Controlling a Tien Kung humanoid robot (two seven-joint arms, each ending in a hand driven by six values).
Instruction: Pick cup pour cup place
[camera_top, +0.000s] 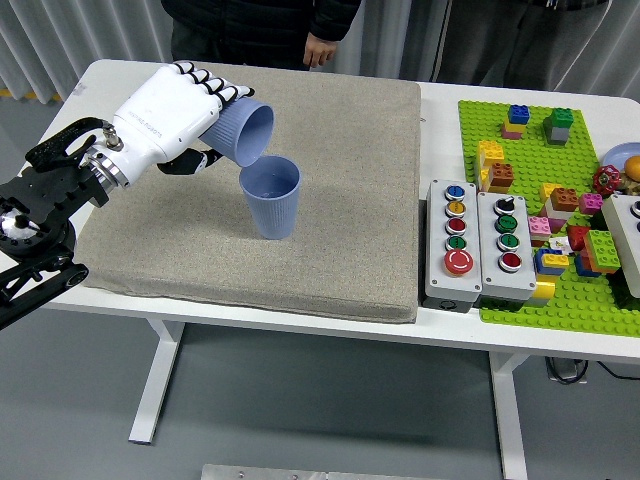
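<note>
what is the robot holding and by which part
The left hand grips a tilted blue ribbed plastic cup around its base end, mouth aimed at the upright blue cup.

Counts of the items on the white table (100, 75), by kind.

Two blue cups are counted: a tilted cup (243, 130) at about ten o'clock on the grey mat (340, 230), and an upright cup (270, 196) just below it. One mat is laid. Two button boxes (480, 245) are seen at three o'clock, the left fitted with five buttons, the right with three and a black switch. One green baseplate (570, 310) is placed at the right edge, with many small bricks that cannot be counted exactly. One robot hand (165, 110) is shown.
</note>
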